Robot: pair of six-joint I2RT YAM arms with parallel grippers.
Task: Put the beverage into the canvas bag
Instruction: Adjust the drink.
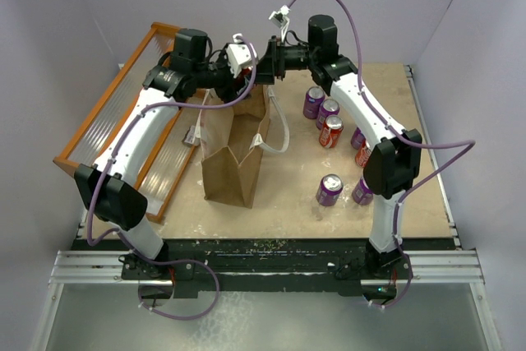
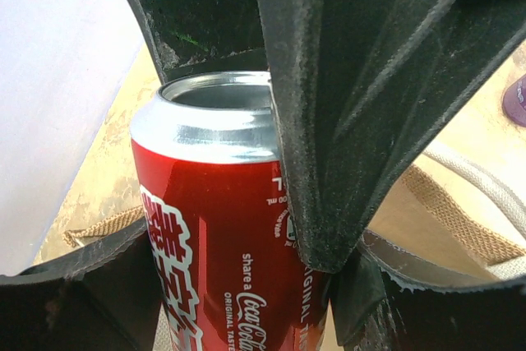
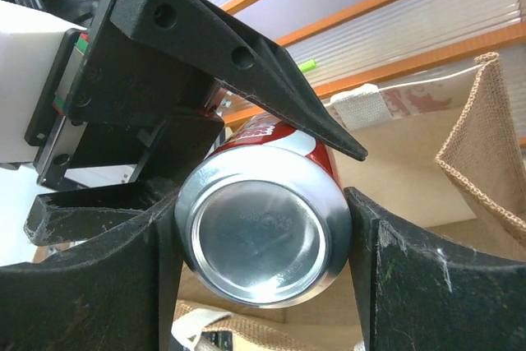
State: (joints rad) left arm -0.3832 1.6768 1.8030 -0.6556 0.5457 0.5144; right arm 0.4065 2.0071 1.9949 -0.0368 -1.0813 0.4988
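Above the canvas bag [image 1: 226, 174], left gripper [image 2: 238, 302] and right gripper [image 3: 263, 211] both clamp 1 red can [image 2: 205, 162].

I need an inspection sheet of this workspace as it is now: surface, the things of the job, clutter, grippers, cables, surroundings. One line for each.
Surface: wooden table top, worn, dark and scuffed at the near edge.
Job's things: brown bag stands open; red can is held in the air over its far end.
Clutter: loose cans, purple and red, right of the bag; orange rack on the left.
Grippers: left gripper and right gripper both shut on the red can.
Cables: purple cables loop along both arms.
Surroundings: pale walls on three sides; metal rail at the arm bases.
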